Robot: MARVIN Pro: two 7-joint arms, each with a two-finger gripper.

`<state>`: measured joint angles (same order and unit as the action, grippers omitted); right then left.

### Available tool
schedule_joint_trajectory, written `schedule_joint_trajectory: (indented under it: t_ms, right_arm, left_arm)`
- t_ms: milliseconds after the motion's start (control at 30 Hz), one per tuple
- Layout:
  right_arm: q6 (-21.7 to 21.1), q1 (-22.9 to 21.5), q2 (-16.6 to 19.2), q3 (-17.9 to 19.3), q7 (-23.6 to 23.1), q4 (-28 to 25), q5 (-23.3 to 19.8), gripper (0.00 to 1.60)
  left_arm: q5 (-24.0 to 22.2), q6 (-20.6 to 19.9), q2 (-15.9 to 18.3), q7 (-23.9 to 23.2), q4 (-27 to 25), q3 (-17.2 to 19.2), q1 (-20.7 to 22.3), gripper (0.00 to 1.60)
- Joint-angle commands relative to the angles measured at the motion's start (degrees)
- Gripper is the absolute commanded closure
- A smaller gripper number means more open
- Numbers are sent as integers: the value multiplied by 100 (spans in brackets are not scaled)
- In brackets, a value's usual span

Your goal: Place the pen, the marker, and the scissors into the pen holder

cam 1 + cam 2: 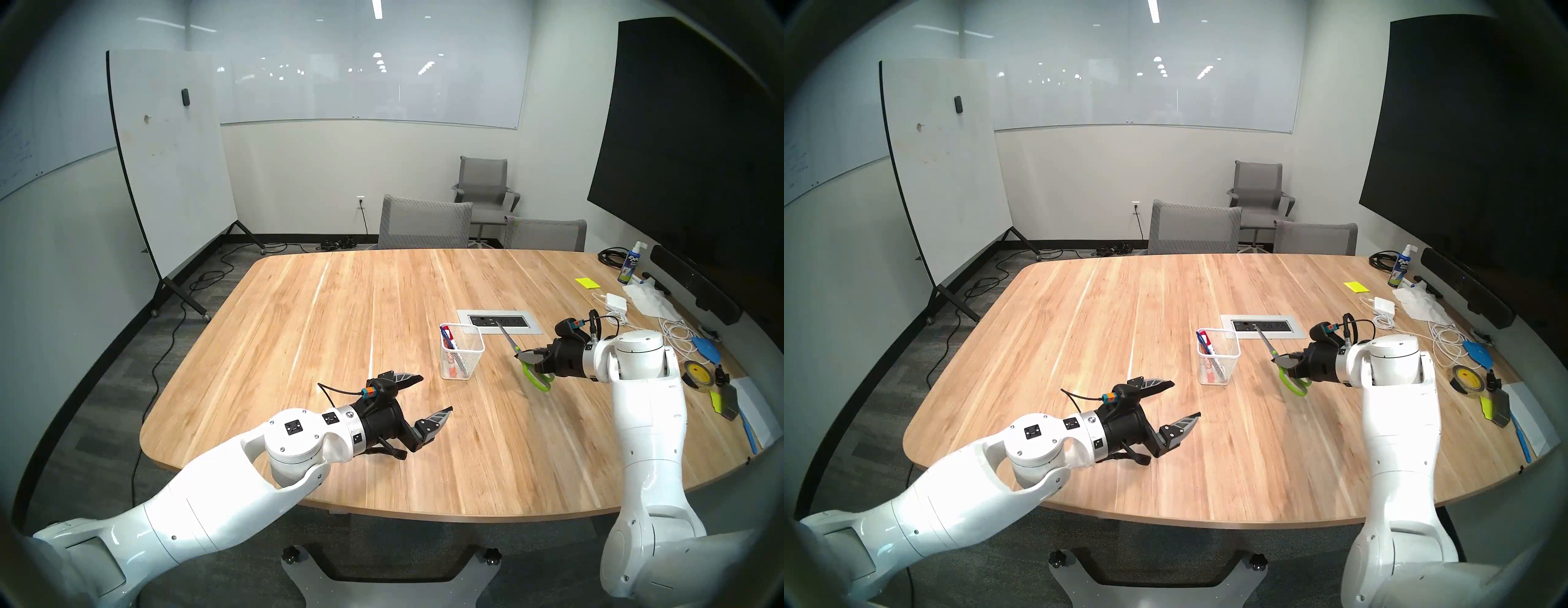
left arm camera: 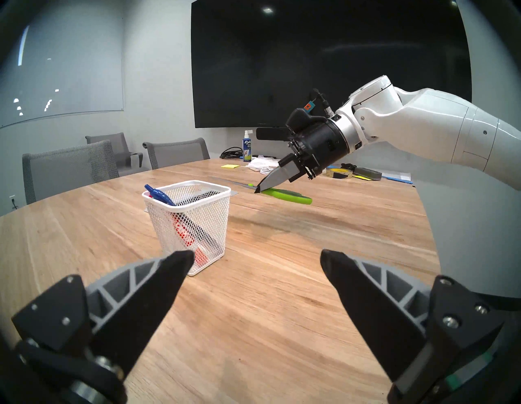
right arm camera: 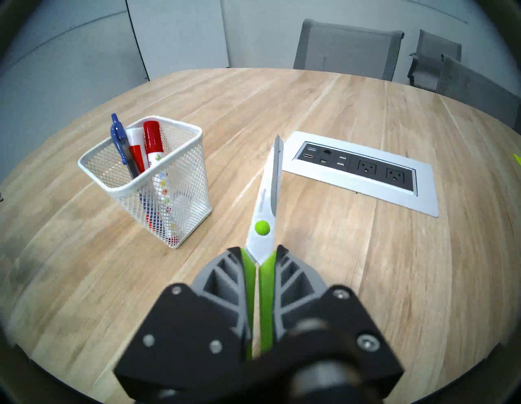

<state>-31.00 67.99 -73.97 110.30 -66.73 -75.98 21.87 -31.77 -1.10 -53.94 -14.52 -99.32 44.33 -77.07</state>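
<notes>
Pale wood planks run across the big rounded table (image 1: pixel 339 322), grain streaked light and honey, with a white-framed outlet panel (image 3: pixel 363 172) sunk flat into it. And right by that panel stands the pen holder (image 3: pixel 180 197), a white wire-mesh cup, square with soft corners, see-through all round. Look inside: the pen (image 3: pixel 119 141), slim and blue, leans in one corner with its clip end poking above the rim, and beside it two thick white markers (image 3: pixel 153 144) with glossy red ends, plus more colour showing through the mesh lower down.

Over to the right gripper (image 3: pixel 258 254), clamped tight on the scissors (image 3: pixel 266 194) at the lime-green plastic handles, just behind the green pivot button. Blades together, silver-grey and tapering, pointing out over the table toward the panel. They are off the wood, near the holder but apart from it, on its right in the head views.

The left wrist view gives the side-on picture (the right wrist cannot): the scissors lie nearly level in the air, green loops trailing behind the ribbed grey fingers (image 2: pixel 277 177).

The left gripper (image 1: pixel 430 392) hangs spread wide with nothing between its black-tipped, triangular-ribbed fingers, above the near table, well short of the holder. From the head camera, yellow tape, white cables and a spray bottle (image 1: pixel 628 267) crowd the far right edge.
</notes>
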Motion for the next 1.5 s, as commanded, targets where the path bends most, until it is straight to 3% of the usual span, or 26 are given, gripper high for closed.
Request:
schedule_joint_trajectory:
  t_ms: [0, 600, 900, 1467]
  right_arm:
    - [95, -14, -32, 150, -283, -264, -281, 160]
    - [636, 142, 249, 249, -1348, -355, -560, 160]
    - [642, 177, 443, 289, -1819, -346, -680, 160]
    - [1358, 932, 1008, -24, -1827, -896, -1551, 160]
  left_arm:
    - [-18, 47, -55, -56, -22, 4, 49, 0]
    - [-12, 35, -71, -127, 3, 25, 77, 0]
    - [-9, 2, -71, -146, -7, 34, 107, 0]
    - [-14, -3, -34, -110, -48, 51, 109, 0]
